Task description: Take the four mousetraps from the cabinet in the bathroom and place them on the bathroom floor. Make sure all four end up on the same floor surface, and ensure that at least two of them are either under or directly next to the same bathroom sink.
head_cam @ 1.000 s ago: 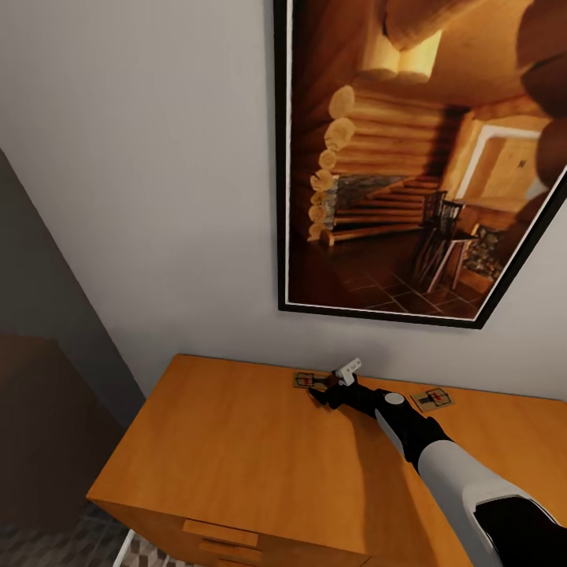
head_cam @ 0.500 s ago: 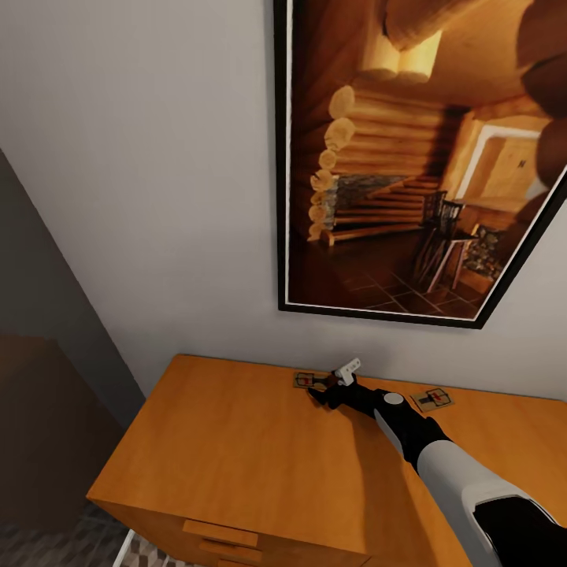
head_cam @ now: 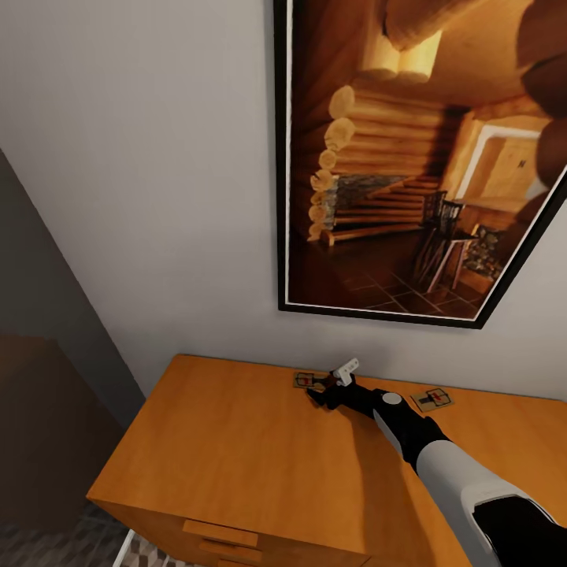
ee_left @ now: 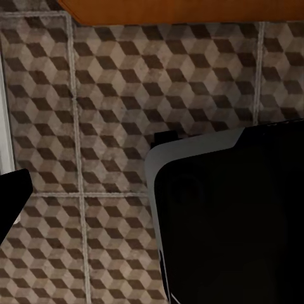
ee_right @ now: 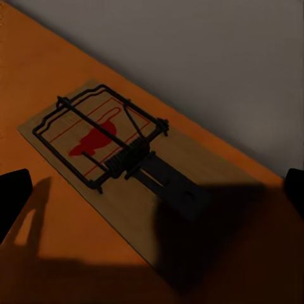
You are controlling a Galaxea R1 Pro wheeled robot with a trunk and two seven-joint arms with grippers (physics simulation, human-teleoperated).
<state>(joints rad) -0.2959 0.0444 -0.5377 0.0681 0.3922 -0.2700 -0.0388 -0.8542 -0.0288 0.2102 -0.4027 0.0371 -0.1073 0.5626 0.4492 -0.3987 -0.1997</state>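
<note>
Two mousetraps lie on the flat top of the orange-brown cabinet [head_cam: 236, 449], close to the wall. My right gripper [head_cam: 315, 387] is down at the left mousetrap [head_cam: 304, 380] and stands open, one finger on either side of it. In the right wrist view that mousetrap [ee_right: 120, 149] is a pale wooden board with dark wire and a red mark, lying flat between the spread fingertips of the right gripper [ee_right: 153, 190]. The second mousetrap [head_cam: 431, 399] lies to the right of the arm. My left gripper hangs over the cube-patterned bathroom floor [ee_left: 114, 95], one dark fingertip [ee_left: 9, 202] at the frame's edge.
A large framed picture of a log cabin [head_cam: 409, 157] hangs on the white wall just above the cabinet. Drawer handles [head_cam: 220, 533] show on the cabinet front. The robot's dark base [ee_left: 228, 215] stands on the tiles below the cabinet's edge [ee_left: 177, 9].
The right gripper has edged very slightly left at the mousetrap. Nothing else has moved.
</note>
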